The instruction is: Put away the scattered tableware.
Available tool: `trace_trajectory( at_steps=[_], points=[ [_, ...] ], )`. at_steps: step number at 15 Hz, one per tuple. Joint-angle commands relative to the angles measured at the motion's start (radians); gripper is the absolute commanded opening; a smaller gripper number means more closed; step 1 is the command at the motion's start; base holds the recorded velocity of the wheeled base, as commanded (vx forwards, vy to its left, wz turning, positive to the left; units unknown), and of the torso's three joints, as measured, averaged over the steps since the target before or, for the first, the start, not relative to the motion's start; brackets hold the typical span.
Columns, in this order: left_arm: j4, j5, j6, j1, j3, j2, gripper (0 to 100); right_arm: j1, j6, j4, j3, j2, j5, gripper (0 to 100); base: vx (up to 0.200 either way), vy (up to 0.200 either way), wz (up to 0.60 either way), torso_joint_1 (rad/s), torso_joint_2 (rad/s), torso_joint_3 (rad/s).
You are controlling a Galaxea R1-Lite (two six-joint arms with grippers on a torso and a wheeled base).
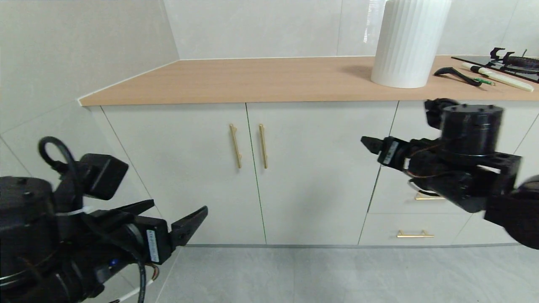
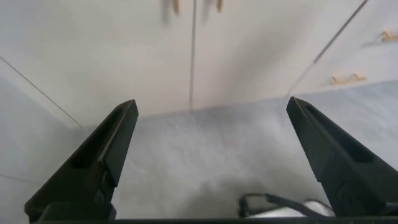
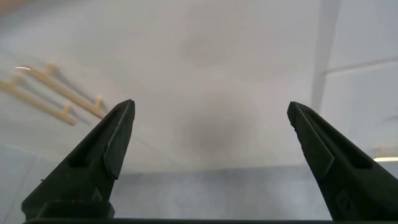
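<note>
The tableware lies at the far right of the wooden countertop: a black curved utensil and a cream utensil with a green part, with a black gas burner behind them. My left gripper hangs low at the left, open and holding nothing, over the grey floor. My right gripper is open and holds nothing. It hovers in front of the cabinet, below the counter edge, well under the utensils.
A tall white ribbed container stands on the counter just left of the utensils. Below are two cabinet doors with gold handles and drawers with a gold handle. A tiled wall closes the left side.
</note>
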Motion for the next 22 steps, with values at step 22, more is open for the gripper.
trace_trajectory(
  at_steps=[22],
  points=[
    [0.467,-0.063,0.292,0.612,0.444,-1.233,100,-0.510,-0.539,0.545,0.863,-1.664,0.122,100,0.000,0.000,0.00,0.000,0.00,0.000]
  ],
)
